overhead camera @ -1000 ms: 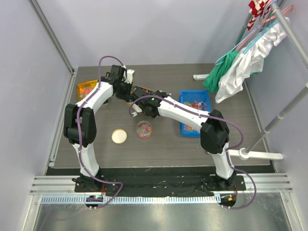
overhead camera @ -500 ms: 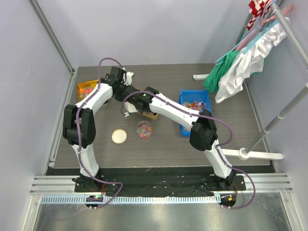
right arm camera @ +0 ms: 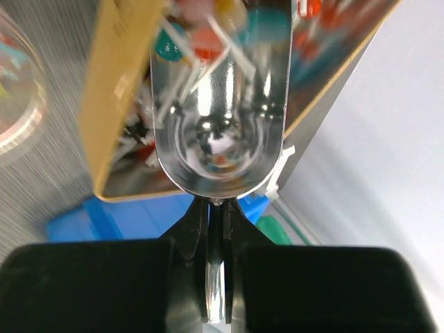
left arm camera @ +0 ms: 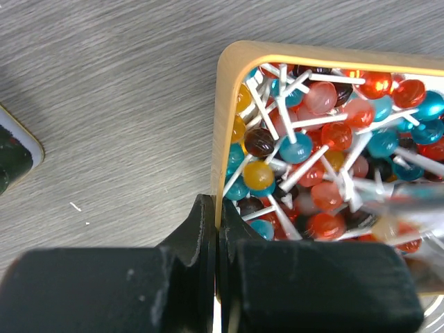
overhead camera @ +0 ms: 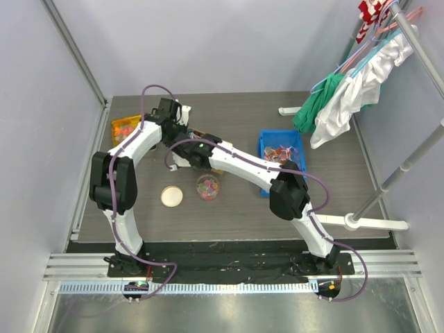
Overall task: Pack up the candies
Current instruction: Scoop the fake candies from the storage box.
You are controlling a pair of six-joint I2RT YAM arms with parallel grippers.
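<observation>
My left gripper [left arm camera: 216, 208] is shut on the near rim of a tan tray [left arm camera: 225, 125] filled with red, blue and orange lollipops [left arm camera: 326, 139]. My right gripper [right arm camera: 216, 208] is shut on the handle of a shiny metal scoop [right arm camera: 220, 104]. The scoop's bowl hangs over that tray [right arm camera: 114, 104] and holds some lollipops. In the top view both grippers, left [overhead camera: 182, 130] and right [overhead camera: 186, 157], meet over the tray at the table's back left. A clear round cup [overhead camera: 207, 186] holding multicoloured candies stands just in front of them.
A round cream lid [overhead camera: 171, 196] lies left of the cup. A blue bin [overhead camera: 300, 149] with wrapped candies is on the right. An orange tray [overhead camera: 123, 127] of gummy pieces sits at the far left. Clothes hang on a rack [overhead camera: 361, 83] at the right.
My right arm has swung left and brought the scoop over the lollipop tray. My left gripper has stayed on the tray's rim.
</observation>
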